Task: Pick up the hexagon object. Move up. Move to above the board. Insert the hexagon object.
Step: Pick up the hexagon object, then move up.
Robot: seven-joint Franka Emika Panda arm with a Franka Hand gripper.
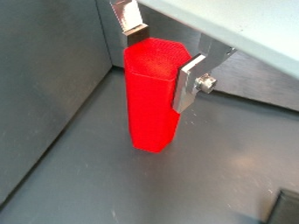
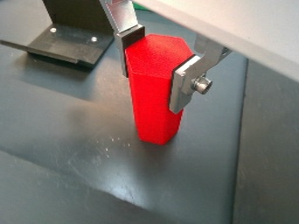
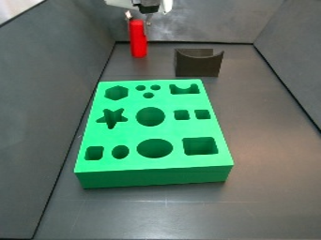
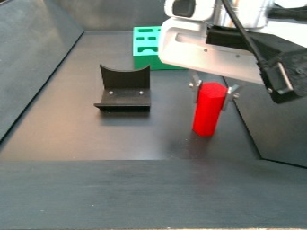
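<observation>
- Claw (image 2: 158,59): it sits at the top of the red peg (image 2: 156,92), upper centre of both wrist views. One silver finger (image 2: 188,83) lies flat against a side face of the peg; the other comes in at the far upper edge. The fingers look closed onto the peg's top, though full clamping force cannot be confirmed.
- Peg position: it stands upright with its base on the dark floor (image 1: 82,175), so it is not lifted. In a side view it is at the top of the frame (image 3: 138,36), behind the green board (image 3: 153,131) and well apart from it. The dark grey notched block (image 3: 197,61) stands to its right.
- Fixture (image 2: 73,31): it is visible in the upper left of a wrist view, near the peg but not touching.
- Step in hand: the pick-up, at the grasp stage, by my judgement.
- Next move: a straight vertical lift, keeping the peg upright. Then travel toward the board's hexagon hole (image 3: 116,92), at the board's upper left in a side view. The peg's flats must line up with the hole before lowering.
</observation>
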